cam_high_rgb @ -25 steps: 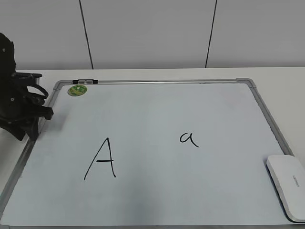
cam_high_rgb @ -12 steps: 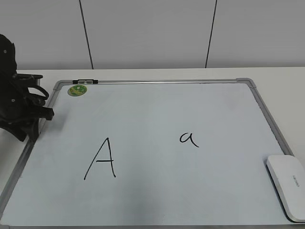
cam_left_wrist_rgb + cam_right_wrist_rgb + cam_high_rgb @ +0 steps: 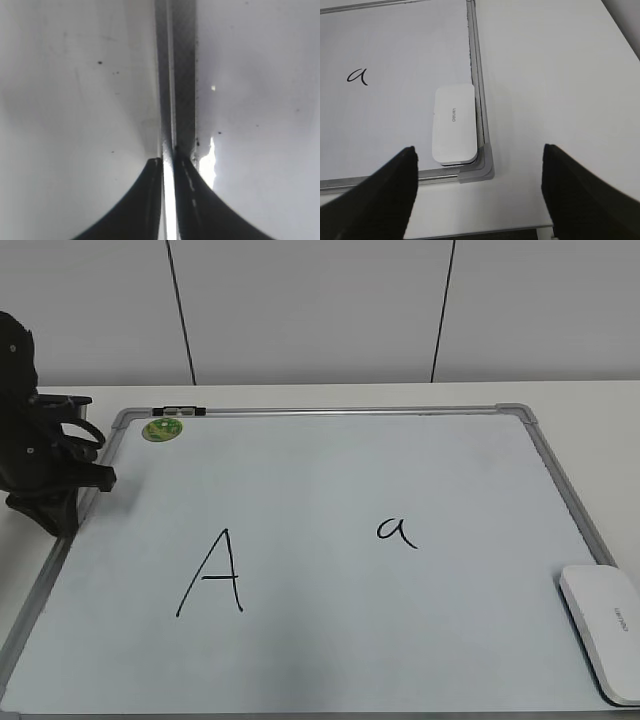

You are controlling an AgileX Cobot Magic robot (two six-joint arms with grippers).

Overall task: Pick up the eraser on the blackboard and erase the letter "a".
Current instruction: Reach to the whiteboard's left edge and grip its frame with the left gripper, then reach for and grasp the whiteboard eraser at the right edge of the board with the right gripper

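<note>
The white eraser [image 3: 603,630] lies flat on the blackboard [image 3: 330,411] in its near right corner, against the frame. The small letter "a" [image 3: 396,531] is written right of the board's middle. My left gripper [image 3: 62,515] is down at the board's left frame rail. In the left wrist view its jaws [image 3: 167,160] are shut, with the rail [image 3: 175,75] running away from the tips. My right gripper [image 3: 479,150] is open and empty, hovering above the board's corner. The eraser [image 3: 454,124] lies just ahead of it and the "a" [image 3: 358,76] is farther left. The right gripper is out of the exterior view.
A large capital "A" [image 3: 213,575] is drawn on the board's left half. A round green magnet [image 3: 161,429] sits in the far left corner, with a small black clip [image 3: 180,411] on the top rail. The white table [image 3: 555,75] extends right of the board.
My left gripper has shifted very slightly at the left rail. The eraser and the board have not moved.
</note>
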